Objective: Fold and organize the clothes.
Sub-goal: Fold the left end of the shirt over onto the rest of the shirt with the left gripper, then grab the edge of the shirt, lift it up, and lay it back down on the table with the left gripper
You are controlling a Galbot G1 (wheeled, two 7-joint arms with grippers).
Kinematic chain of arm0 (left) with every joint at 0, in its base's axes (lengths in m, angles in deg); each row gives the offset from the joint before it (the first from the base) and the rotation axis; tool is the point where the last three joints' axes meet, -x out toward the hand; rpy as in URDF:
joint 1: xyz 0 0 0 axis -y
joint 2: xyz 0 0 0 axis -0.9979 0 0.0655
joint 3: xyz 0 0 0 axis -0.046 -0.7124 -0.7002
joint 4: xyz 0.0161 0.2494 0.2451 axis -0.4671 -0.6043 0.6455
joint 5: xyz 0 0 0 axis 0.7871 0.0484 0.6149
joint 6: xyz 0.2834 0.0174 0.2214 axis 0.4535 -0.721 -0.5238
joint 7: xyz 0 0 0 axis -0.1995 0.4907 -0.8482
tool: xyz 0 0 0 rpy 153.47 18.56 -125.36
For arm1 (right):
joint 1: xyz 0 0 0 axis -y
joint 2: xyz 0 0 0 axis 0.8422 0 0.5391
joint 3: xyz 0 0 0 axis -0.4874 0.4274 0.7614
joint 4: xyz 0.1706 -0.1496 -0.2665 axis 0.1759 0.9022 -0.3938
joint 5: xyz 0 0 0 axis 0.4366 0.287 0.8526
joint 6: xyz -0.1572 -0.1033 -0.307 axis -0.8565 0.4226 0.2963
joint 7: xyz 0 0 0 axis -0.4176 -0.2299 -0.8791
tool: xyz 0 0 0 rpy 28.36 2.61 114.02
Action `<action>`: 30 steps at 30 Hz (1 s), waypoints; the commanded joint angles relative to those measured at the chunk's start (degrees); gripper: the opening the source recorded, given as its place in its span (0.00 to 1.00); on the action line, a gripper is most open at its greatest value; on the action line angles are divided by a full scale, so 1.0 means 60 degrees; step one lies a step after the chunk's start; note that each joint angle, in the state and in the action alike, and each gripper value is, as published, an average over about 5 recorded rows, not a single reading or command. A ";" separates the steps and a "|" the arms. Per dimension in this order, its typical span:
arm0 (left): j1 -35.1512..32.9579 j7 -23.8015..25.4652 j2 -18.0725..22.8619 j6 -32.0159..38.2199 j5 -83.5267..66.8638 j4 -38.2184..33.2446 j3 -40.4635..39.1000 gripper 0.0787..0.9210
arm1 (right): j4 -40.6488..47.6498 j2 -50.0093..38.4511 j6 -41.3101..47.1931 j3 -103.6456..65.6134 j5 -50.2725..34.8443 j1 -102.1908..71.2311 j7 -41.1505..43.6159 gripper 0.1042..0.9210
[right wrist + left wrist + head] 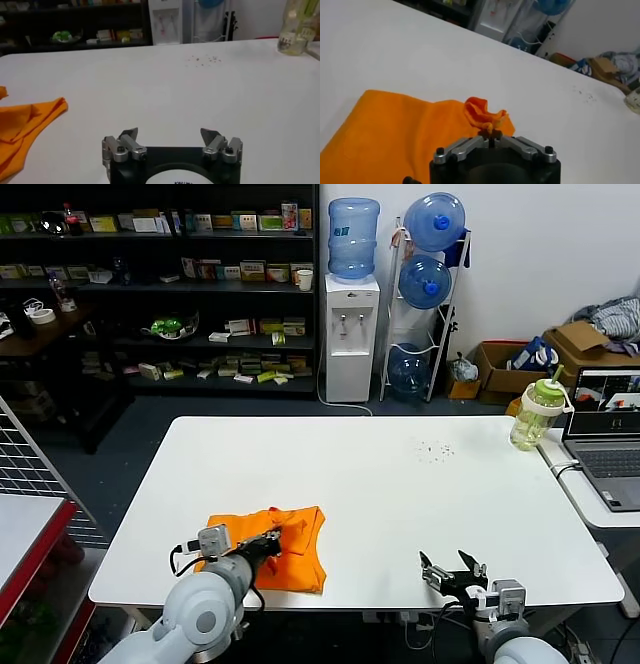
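Orange cotton is what you have in front of you: the T-shirt (285,549) lies partly folded on the white table (400,494), near the front edge at about seven o'clock from the table's middle; its upper layer is doubled over and rumpled along the right side. Your left gripper (268,541) sits over the shirt's middle, its jaws closed tight on a small bunched ruffle of the orange fabric (487,117); the left wrist view shows that pinch lifted into a little crest while the rest of the cloth spreads flat beside it. Your right gripper (452,572) rests low over bare tabletop at about five o'clock, well apart from the shirt, jaws spread wide with nothing between them; its fingertips (128,134) point toward the far edge. At about two o'clock, off the table's corner, a green-lidded bottle (538,412) stands beside an open laptop (607,439); small dark specks (435,450) dot the table at one o'clock.
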 commanded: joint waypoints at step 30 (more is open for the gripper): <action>-0.2838 0.3130 -0.3092 -0.0129 -0.0237 0.1163 0.4214 0.79 | 0.0235 -0.0216 -0.0298 0.0272 -0.0204 0.0606 0.0256 0.88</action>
